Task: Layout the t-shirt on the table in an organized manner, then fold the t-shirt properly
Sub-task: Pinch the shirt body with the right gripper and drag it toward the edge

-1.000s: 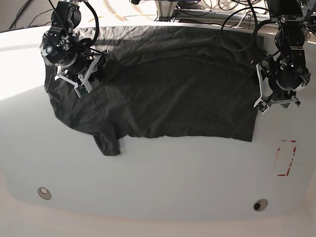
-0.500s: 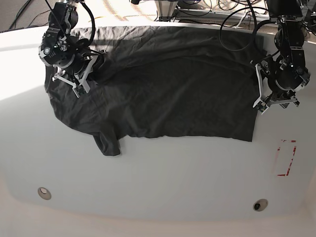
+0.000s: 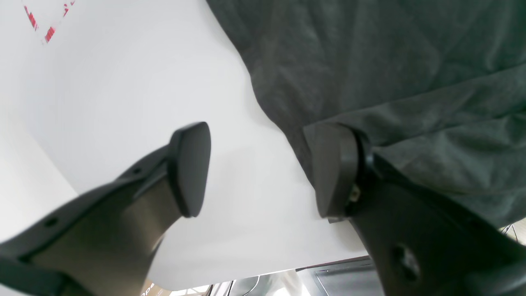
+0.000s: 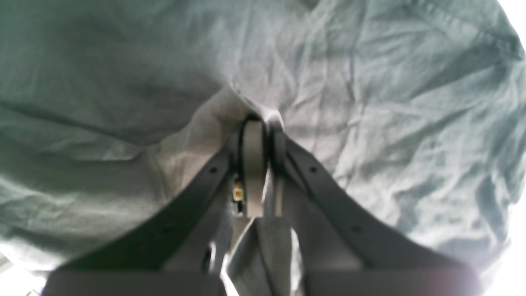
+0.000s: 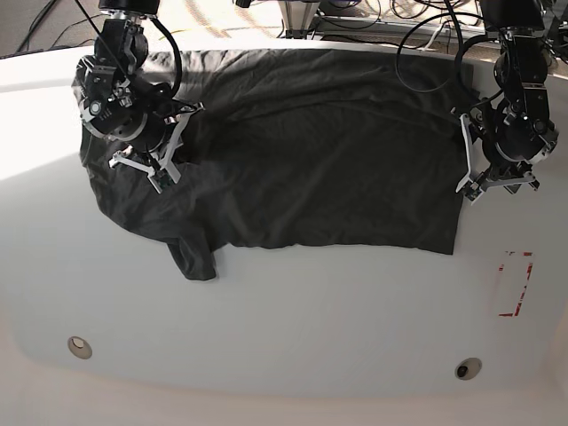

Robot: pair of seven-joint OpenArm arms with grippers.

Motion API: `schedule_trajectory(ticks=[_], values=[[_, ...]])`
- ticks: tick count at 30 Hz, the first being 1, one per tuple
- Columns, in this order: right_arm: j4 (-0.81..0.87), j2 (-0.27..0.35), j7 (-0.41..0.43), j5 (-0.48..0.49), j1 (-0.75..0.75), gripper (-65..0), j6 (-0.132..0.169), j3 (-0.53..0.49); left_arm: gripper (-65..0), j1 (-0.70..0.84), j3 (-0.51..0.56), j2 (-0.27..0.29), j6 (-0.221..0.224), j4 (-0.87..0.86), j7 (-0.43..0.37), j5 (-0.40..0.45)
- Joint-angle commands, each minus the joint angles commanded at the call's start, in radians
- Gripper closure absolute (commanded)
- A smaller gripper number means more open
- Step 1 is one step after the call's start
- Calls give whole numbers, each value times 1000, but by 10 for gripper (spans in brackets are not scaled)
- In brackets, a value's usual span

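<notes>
Right now I have my right tool [image 4: 261, 135] pinching a fold of the t-shirt [image 5: 319, 151], my left tool [image 3: 259, 168] spread over the table [image 5: 293, 328] beside the shirt's edge.

Base view: bright daylight from the far side; sunlit patch on the bench [image 5: 35, 133] at left, mild glare there. Bench edges bow from wide-angle distortion. T-shirt [image 5: 311, 151] reads near black, with little fold detail.

Left wrist view: even, soft light; end effector [image 3: 259, 172] fingers close to the lens and slightly soft, cloth weave sharper.

Right wrist view: overexposed at the right edge and lower left corner; cloth washed pale grey-green; end effector [image 4: 263, 144] blurred, base heavily out of focus.
</notes>
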Motion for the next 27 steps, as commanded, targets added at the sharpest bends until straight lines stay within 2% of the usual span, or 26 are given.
schedule_trajectory(ticks=[4, 9, 11, 15, 17, 20, 27], values=[[9, 0, 0, 0, 20, -59, 0, -20, -367, 0, 0, 0, 0, 0, 0, 0], [12, 0, 0, 0, 43, -246, 0, -25, -367, 0, 0, 0, 0, 0, 0, 0], [12, 0, 0, -2, 48, -350, 0, -21, -367, 0, 0, 0, 0, 0, 0, 0], [34, 21, 0, -2, 37, -490, 0, -17, -367, 0, 0, 0, 0, 0, 0, 0], [48, 37, 0, 8, 6, -534, 0, -3, -367, 0, 0, 0, 0, 0, 0, 0], [75, 44, 0, 8, -32, -563, 0, 17, -367, 0, 0, 0, 0, 0, 0, 0], [112, 44, 0, 8, -126, -563, 0, 83, -367, 0, 0, 0, 0, -3, 0, -2]])
